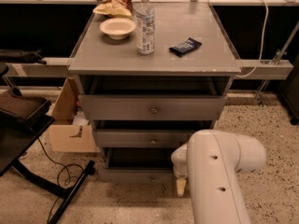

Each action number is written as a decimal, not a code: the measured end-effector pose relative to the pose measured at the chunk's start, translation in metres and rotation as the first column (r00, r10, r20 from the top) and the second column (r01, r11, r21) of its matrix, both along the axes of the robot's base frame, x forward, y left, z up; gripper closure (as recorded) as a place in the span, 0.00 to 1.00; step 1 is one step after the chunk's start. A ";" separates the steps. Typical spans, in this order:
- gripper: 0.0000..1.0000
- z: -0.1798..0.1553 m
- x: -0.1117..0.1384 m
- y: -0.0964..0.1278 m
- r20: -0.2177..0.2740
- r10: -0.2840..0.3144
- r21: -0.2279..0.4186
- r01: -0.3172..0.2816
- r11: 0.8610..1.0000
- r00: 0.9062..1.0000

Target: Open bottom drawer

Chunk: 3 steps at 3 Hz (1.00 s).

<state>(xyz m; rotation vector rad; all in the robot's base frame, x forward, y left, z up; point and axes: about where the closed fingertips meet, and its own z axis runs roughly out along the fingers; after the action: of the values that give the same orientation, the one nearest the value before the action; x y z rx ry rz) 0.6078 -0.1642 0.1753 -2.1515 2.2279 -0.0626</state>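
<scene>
While the grey flat-fronted bottom drawer [131, 175] sits lowest under the grey worktop [201, 64], the cream-tipped pincer [181, 186] hangs by its right end — width: cannot tell. Judged step: approach; next, take the drawer's front edge, pull straight.

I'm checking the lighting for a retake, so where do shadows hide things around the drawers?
Camera view: the tabletop is evenly lit; the bottom drawer lies in shade, its inside black; the tool hangs pale before that drawer's right end, under the white arm.
</scene>
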 end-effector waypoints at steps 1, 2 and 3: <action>0.23 -0.034 -0.017 -0.002 -0.099 0.005 -0.023 -0.007 1.000 0.995; 0.46 -0.014 -0.031 -0.015 -0.132 -0.010 -0.056 0.003 0.998 0.991; 0.77 -0.012 -0.033 -0.017 -0.137 -0.012 -0.061 0.003 0.998 0.990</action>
<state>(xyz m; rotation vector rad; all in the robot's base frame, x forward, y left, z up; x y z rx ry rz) 0.5748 -0.1812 0.1637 -2.2435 2.3370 0.0183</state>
